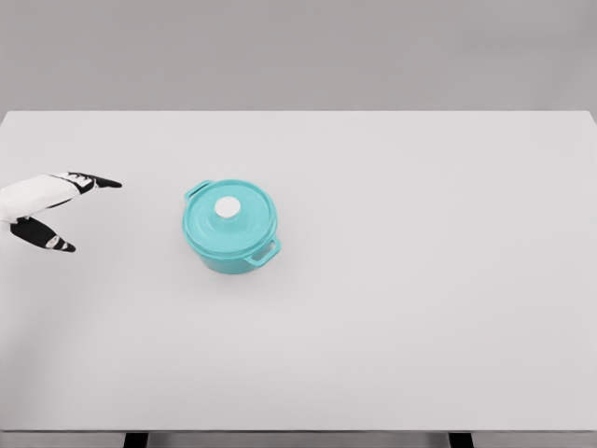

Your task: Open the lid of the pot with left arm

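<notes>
The pot (229,229) is seen on the table (420,308), left of centre and a little toward the far side. It is teal and round, and it is set upright. The lid (233,213) is seated squarely on it, closed, and a white knob (228,207) is found at the lid's middle. Two side handles are made out: one at the upper left rim, one at the lower right.

Out to the left, the left hand (51,210) is caught at the picture's edge, white with black fingertips. Its fingers (98,181) are held spread and nothing is gripped; one is pointed toward the pot, the thumb is angled down and right. The hand is kept well apart from the pot, with bare table between them. Nothing is touched by it.
</notes>
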You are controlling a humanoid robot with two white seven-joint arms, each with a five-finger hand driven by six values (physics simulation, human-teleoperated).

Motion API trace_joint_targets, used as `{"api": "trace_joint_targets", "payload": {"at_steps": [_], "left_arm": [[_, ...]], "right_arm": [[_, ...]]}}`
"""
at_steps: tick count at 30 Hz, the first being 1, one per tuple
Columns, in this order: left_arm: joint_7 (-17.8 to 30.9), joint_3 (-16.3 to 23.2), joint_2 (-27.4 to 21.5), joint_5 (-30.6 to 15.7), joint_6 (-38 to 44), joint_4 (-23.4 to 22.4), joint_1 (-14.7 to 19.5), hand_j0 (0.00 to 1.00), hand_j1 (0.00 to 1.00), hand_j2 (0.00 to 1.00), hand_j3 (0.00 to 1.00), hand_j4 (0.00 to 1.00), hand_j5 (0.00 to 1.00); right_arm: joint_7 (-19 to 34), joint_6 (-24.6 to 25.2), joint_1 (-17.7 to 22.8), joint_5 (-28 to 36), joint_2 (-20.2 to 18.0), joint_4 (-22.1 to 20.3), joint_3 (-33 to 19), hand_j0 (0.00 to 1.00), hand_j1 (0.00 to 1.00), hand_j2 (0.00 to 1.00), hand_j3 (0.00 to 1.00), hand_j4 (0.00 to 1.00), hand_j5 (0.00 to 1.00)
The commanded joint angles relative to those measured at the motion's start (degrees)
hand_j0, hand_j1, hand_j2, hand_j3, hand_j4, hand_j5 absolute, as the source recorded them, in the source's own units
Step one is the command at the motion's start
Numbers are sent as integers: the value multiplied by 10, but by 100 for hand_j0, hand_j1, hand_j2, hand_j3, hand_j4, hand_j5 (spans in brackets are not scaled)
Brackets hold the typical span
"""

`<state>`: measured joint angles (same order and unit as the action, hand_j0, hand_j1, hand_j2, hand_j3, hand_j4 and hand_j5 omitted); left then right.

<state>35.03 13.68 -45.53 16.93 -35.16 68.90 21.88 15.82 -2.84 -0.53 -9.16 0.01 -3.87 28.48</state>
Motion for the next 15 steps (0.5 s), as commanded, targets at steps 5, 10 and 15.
{"api": "trace_joint_targets", "payload": {"at_steps": [5,10,15], "left_arm": [[0,0,7,6,2,0,1,100,100,100,100,100,100],[0,0,19,16,2,15,7,100,100,100,100,100,100],[0,52,25,11,2,46,46,100,100,100,100,100,100]], "right_arm": [[0,-1,9,-2,0,0,-4,100,100,100,100,100,100],[0,-1,10,-2,0,0,-4,100,100,100,100,100,100],[0,-1,10,-2,0,0,-4,100,100,100,100,100,100]]}}
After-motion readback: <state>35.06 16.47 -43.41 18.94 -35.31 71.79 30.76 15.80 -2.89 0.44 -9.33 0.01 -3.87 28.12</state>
